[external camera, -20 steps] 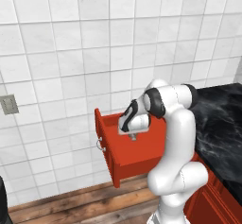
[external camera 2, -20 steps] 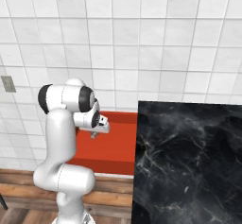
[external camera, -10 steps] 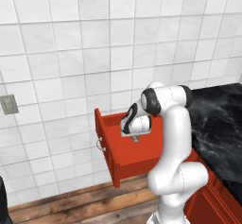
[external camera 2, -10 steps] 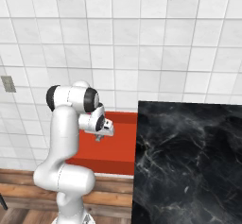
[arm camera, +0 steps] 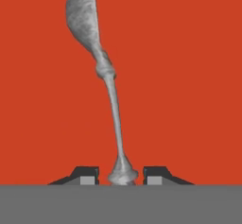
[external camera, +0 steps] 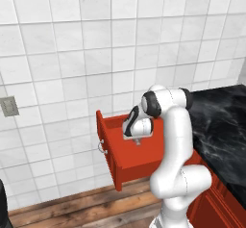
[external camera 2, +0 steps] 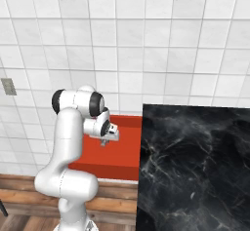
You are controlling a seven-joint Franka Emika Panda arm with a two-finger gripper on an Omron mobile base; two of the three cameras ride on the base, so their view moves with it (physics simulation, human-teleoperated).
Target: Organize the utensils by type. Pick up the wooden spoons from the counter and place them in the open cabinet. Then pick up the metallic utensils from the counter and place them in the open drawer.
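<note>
Directly under the hand [arm camera: 121, 176], the metal spoon [arm camera: 101, 72] lies flat in the open drawer [external camera: 144, 157], handle end between slightly parted fingers; grip uncertain.

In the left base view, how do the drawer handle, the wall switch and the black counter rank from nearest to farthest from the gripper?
1. Drawer handle: just left of the gripper, on the red front.
2. Counter: to the right, past the arm.
3. Wall switch: far left on the tiles.

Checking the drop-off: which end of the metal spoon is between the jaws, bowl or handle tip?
The handle tip of the metal spoon: its flared end sits between the jaws; the broad bowl points away.
</note>
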